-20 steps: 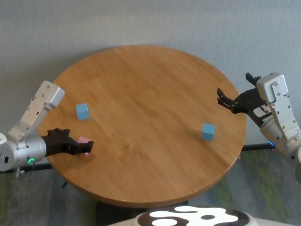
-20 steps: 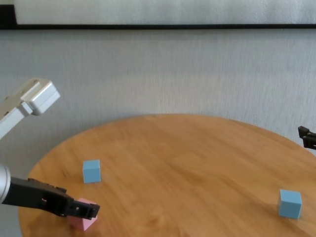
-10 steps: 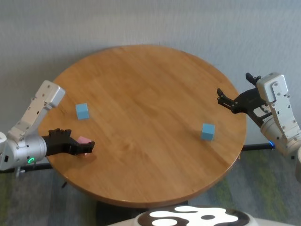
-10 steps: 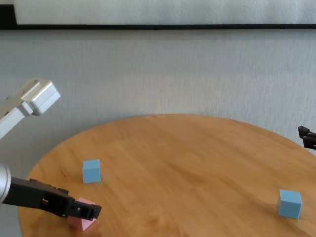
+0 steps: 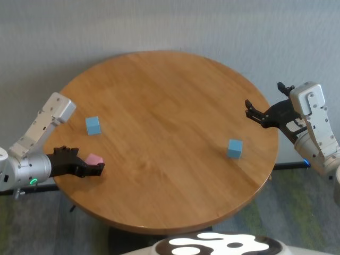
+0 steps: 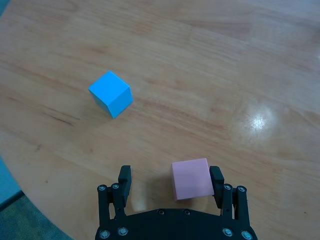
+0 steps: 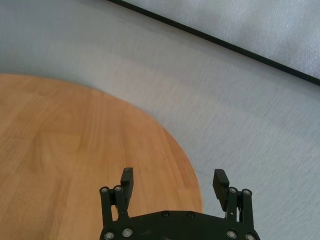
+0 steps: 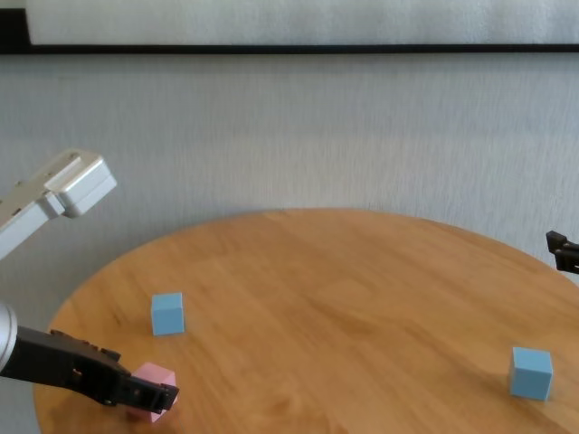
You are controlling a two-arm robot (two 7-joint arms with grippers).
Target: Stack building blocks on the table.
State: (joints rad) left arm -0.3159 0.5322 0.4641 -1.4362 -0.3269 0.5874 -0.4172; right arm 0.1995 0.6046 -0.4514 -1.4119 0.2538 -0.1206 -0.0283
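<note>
The left gripper (image 6: 170,182) stands wide at the table (image 5: 170,133)'s left edge, the pink cube (image 6: 190,178) between its fingers, against one. The right gripper (image 7: 172,184) hangs wide at the right edge; both light blue cubes (image 5: 93,125) (image 5: 235,148) lie well apart.

From the right arm's wrist, the right gripper (image 7: 173,181) shows as a black frame with two short black fingers (image 7: 127,180) standing apart, nothing between them. Beyond it lies the curved edge of the table (image 7: 75,145), its light-brown wood grain filling one side of the view and running under the gripper's base. Past the rim there is only a grey, finely textured wall (image 7: 210,95), and a thin dark strip (image 7: 215,44) crosses it at a slant, with a paler surface on its far side. No block shows on the stretch of wood seen from here.
</note>
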